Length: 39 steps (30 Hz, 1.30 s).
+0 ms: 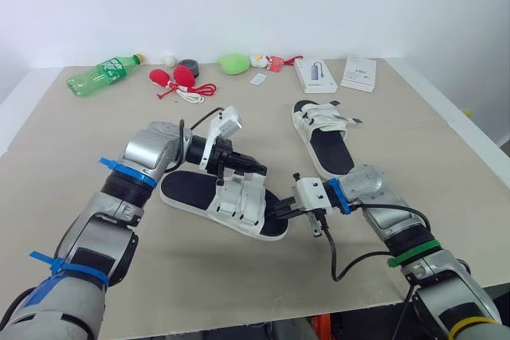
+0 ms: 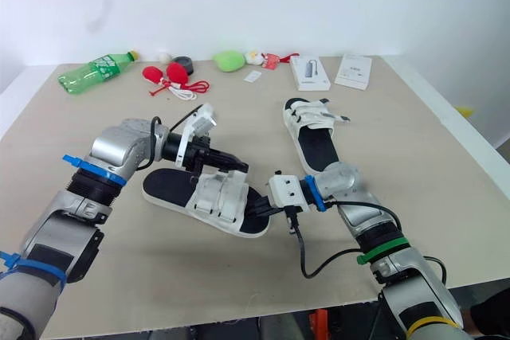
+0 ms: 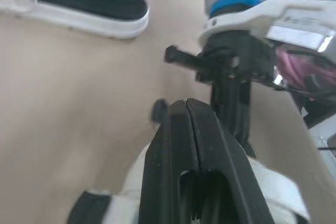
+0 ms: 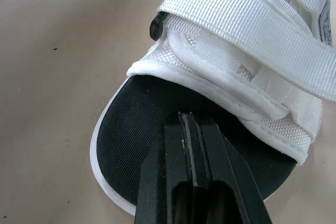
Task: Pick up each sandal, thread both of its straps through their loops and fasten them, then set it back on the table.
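near sandal (image 1: pixel 209 194) lies mid-frame on the table (image 1: pixel 72 157), other sandal (image 1: pixel 323 131) upper right of centre. left gripper (image 3: pixel 185 104) closed at the straps (image 4: pixel 247 19), right gripper (image 4: pixel 185 117) closed over the toe. pin the toe firmly, pull each strap straight, no twist

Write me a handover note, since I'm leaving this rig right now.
Fingers of the left gripper are shut, at the straps of the near sandal.
Fingers of the right gripper are shut, over its toe end.
That sandal rests on the table; the far sandal lies beyond, touched by neither.
Done: nothing I can confirm.
Left: check and fasten straps on both.
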Available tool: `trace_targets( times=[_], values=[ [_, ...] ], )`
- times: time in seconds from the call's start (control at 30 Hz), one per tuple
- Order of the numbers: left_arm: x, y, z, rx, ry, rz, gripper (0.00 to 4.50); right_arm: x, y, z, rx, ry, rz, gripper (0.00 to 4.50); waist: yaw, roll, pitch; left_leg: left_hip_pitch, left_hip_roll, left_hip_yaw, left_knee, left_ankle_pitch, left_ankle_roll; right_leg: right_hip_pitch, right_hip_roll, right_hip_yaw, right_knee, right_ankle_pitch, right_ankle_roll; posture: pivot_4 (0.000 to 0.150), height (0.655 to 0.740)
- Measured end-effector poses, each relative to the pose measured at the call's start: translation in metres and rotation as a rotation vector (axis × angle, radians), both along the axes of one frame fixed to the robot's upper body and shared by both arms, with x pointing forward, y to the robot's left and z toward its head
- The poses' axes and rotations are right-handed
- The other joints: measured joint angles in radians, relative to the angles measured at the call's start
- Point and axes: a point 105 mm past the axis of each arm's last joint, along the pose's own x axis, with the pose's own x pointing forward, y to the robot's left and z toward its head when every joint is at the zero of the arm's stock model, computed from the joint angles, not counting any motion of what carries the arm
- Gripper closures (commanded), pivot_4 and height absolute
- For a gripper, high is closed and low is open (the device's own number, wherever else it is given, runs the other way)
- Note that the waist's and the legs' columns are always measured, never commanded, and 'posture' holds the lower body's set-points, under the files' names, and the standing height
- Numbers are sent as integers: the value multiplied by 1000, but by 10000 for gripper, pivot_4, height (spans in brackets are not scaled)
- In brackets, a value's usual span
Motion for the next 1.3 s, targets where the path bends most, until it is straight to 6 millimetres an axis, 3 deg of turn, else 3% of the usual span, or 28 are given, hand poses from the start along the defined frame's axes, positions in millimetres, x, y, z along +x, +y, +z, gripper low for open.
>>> trace_targets(
  times=[0.07, 0.3, 0.57, 0.73, 0.83, 0.9, 0.97, 1.0, 1.03, 1.07, 1.1, 1.17, 1.2, 1.23, 1.27, 1.3],
  values=[
    [-3, 5, -17, 87, 49, -36, 44838, -1, 1, 1, 1, -2, 3, 45000, -1, 0, 0, -2, 0, 0, 0, 0, 0, 2, 0, 0, 0, 0, 0, 1500, 7400],
    [9, 11, -14, 162, 44, -30, 44838, -1, 1, 1, 1, -2, 2, 45000, -3, 0, 0, -3, 0, 0, 0, 0, 0, 0, 0, 0, 0, 0, 0, 1500, 7400],
    [45, 8, -26, 182, -92, 163, 44838, -1, 2, 2, 2, 1, -2, 45000, -3, 0, 0, -4, 0, -1, -1, 0, 0, -1, 0, 0, 0, 1, 1, 1500, 7400],
    [59, 15, 3, 76, -215, 227, 44838, -1, 2, 2, 3, -2, 1, 45000, -4, -1, 0, -6, 0, -1, -1, 0, 0, -3, 1, 0, 0, 3, 2, 1500, 7400],
    [62, 36, 48, -33, -369, 262, 44838, -2, 3, 2, 5, -1, 0, 45000, -7, 0, 1, -7, 0, -1, -2, 0, 0, -4, 1, 0, 0, 4, 2, 1500, 7400],
    [57, 46, 61, -65, -452, 263, 39949, -2, 2, 2, 6, 25, -10, 45000, -7, 0, 0, -6, 0, -1, -2, 0, 0, -3, 0, 0, 0, 4, 2, 1500, 7400],
    [42, 58, 56, -77, -525, 234, 34364, -1, 1, 1, 24, 112, -49, 45000, -7, 2, 0, -6, 0, 0, -2, 0, 0, -2, 0, 1, 0, 3, 2, 1500, 7400],
    [32, 64, 41, -70, -533, 217, 27198, 1, 0, 3, 46, 151, -75, 38058, -6, 3, 0, -6, 0, 0, -2, 1, 0, -2, 0, 1, 0, 4, 2, 1500, 7400],
    [26, 67, 29, -63, -523, 210, 24229, 3, -3, 4, 64, 177, -105, 36047, -4, 3, 1, -7, 0, 0, -2, 1, 0, -3, 0, 1, 1, 4, 2, 1500, 7400],
    [18, 74, 15, -49, -524, 206, 18912, 5, -6, 7, 90, 215, -136, 30958, 0, 3, 3, -10, 1, 0, -2, 1, 0, -6, 0, 1, 1, 4, 2, 1500, 7400],
    [13, 79, 7, -40, -522, 207, 15568, 6, -10, 8, 110, 241, -160, 27719, 2, 3, 3, -12, 1, 0, -2, 2, 1, -8, 0, 1, 1, 4, 2, 1500, 7400],
    [1, 92, -1, -19, -558, 208, 4379, 3, -19, 12, 173, 328, -189, 16649, 13, 4, 5, -16, 1, 0, -2, 2, 1, -10, 0, 1, 1, 3, 3, 1500, 7400],
    [-2, 99, -1, -17, -577, 213, 2538, 3, -22, 16, 209, 358, -198, 14785, 16, 4, 6, -16, 1, 0, -2, 2, 1, -10, 0, 0, 1, 2, 3, 1500, 7400],
    [-5, 102, 1, -16, -596, 213, 0, 2, -26, 20, 237, 379, -202, 7695, 20, 5, 7, -17, 0, 0, -2, 1, 0, -10, 0, 0, 1, 1, 4, 1500, 7400],
    [-6, 103, 1, -15, -600, 212, 0, 1, -27, 21, 242, 382, -203, 6025, 21, 6, 7, -17, 0, 0, -2, 1, 0, -10, 0, 0, 1, 0, 4, 1500, 7400],
    [-8, 105, 3, -17, -619, 206, 0, 0, -31, 26, 275, 394, -208, 1273, 25, 6, 7, -17, 0, 0, -2, 0, 0, -10, 0, 1, 1, 0, 4, 1500, 7400]
  ],
)
